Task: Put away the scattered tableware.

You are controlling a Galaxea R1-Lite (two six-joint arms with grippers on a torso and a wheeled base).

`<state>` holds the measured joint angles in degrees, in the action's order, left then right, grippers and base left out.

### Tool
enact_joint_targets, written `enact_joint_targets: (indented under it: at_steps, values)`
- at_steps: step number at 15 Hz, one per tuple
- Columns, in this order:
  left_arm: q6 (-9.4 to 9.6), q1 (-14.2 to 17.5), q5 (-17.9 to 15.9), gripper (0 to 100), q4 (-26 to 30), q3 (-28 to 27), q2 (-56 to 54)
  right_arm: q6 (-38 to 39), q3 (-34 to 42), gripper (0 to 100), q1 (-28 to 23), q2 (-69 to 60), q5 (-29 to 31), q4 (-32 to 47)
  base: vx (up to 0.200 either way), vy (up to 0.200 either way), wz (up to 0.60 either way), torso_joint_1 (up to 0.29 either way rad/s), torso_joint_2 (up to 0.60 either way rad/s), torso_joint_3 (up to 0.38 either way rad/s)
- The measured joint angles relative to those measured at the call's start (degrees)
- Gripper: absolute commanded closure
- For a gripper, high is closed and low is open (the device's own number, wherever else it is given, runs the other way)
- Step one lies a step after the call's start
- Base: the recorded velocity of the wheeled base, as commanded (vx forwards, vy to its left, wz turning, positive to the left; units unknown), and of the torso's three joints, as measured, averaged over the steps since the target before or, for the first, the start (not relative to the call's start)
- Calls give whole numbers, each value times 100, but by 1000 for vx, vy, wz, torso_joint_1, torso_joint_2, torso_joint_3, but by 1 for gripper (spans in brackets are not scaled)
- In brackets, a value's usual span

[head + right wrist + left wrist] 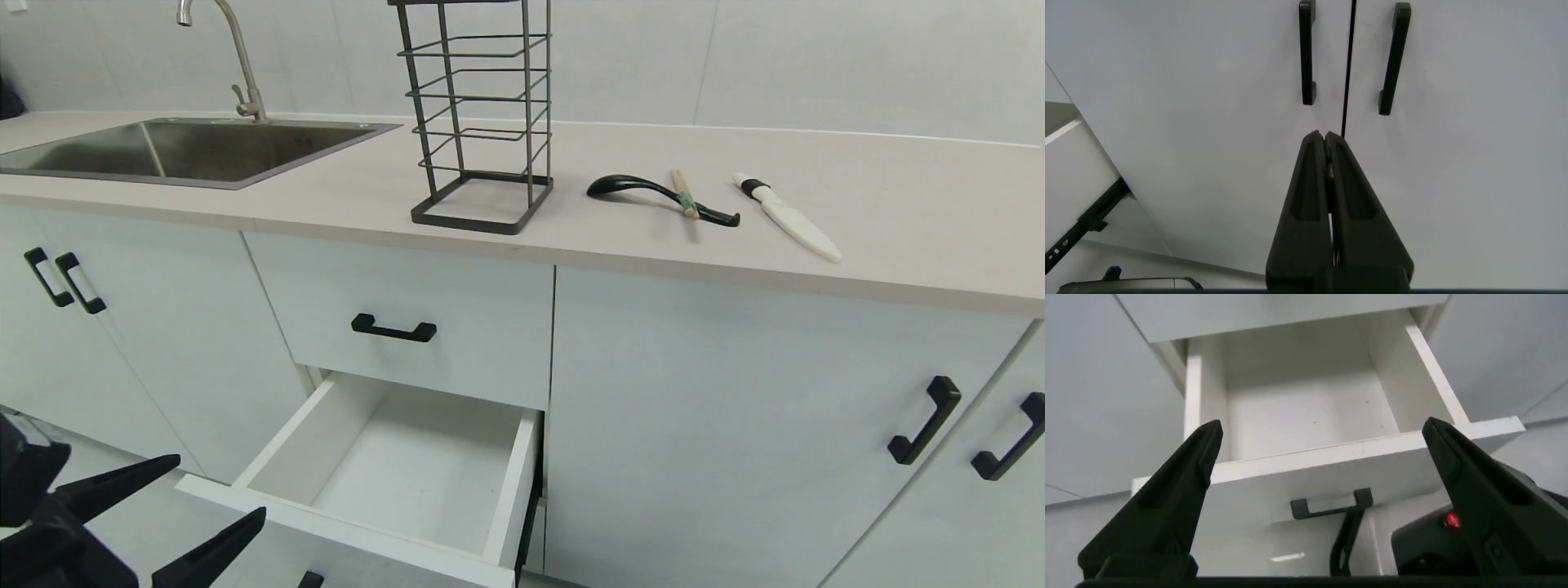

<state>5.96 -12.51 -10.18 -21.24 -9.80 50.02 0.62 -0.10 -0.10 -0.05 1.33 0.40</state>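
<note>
On the pale countertop lie a black ladle [658, 196], a pair of wooden chopsticks [683, 194] crossing its handle, and a white knife [785, 216] with a black band, to the right of them. Below the counter a white drawer [498, 523] stands pulled out and is bare inside; the left wrist view looks into the drawer [1315, 457] from the front. My left gripper [219, 505] is open at the lower left, in front of the drawer's corner, with nothing between its fingers [1176, 498]. My right gripper [1325, 143] is shut on nothing, facing white cabinet doors.
A black wire rack [482, 114] stands on the counter left of the ladle. A steel sink [188, 151] with a tap is at the far left. Closed cabinet doors with black handles [924, 420] sit right of the drawer; another closed drawer [393, 328] is above it.
</note>
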Motion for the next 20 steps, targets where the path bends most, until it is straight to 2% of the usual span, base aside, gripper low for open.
enact_joint_targets:
  at_steps: [10,15,17,20]
  values:
    - [-22,105,-213,0,55,2,-1571,0,0,100,0,0,0,0,0,0,0,0,0,0]
    - [-11,229,-187,0,94,463,-2640,0,0,100,0,0,-2,-5,0,0,0,0,0,0]
    - [-46,544,-176,0,339,772,-3282,-2,0,100,0,0,0,-5,0,0,0,0,0,0]
    - [-74,916,-150,0,1265,936,-4131,-11,0,100,0,0,0,-5,0,0,0,0,0,0]
